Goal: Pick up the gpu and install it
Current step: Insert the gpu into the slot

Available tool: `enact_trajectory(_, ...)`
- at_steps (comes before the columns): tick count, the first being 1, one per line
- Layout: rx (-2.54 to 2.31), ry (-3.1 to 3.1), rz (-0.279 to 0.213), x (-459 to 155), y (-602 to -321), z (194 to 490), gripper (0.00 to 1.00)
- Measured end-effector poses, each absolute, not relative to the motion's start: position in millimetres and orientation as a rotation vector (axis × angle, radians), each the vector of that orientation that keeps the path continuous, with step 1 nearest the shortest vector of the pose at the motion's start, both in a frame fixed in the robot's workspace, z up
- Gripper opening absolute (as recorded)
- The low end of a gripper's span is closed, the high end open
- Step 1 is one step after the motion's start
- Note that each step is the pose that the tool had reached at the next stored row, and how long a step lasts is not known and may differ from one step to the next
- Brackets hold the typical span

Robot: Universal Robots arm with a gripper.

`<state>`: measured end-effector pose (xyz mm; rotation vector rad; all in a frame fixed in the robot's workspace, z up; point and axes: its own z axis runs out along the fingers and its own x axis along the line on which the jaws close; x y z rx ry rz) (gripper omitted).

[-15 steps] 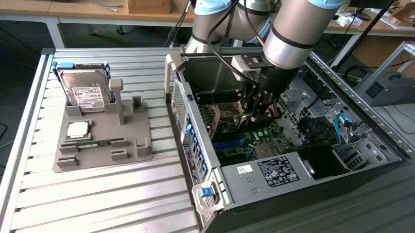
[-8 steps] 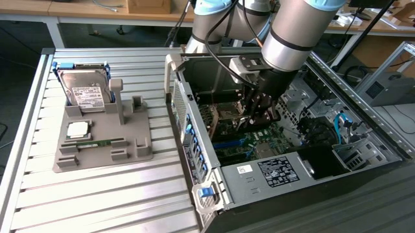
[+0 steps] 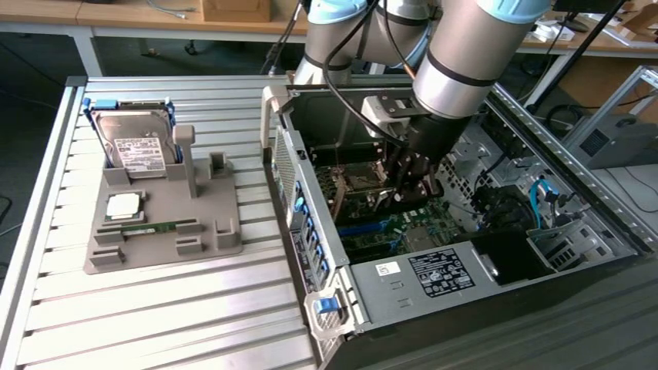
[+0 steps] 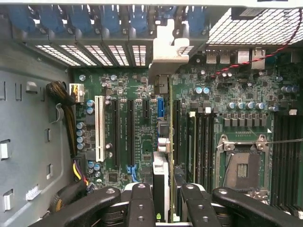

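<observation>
gpu (image 4: 162,177): seen edge-on inside the open computer case (image 3: 308,193), over the motherboard (image 4: 124,137), bracket end toward the rear slot wall | gripper (image 4: 166,201): fingers (image 4: 141,203) part-way closed, clamped on the card's two faces | seated in slot: cannot tell

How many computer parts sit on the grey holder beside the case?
3: a hard drive standing upright at the far end of the grey holder, a CPU lying flat in front of it, and a RAM stick lying flat nearer the camera. None looks hidden.
</observation>
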<state>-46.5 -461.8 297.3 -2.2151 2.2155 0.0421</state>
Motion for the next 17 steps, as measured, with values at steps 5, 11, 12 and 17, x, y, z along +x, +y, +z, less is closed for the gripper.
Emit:
enact_trajectory(5,-2.199,2.233,0.04,-47,-462,294,0.27)
enact_trajectory(11,-2.168,2.263,0.039,-50,-462,292,0.27)
enact_trajectory(12,-2.168,2.263,0.039,-53,-462,291,0.27)
enact_trajectory(17,-2.168,2.263,0.039,-62,-462,287,0.27)
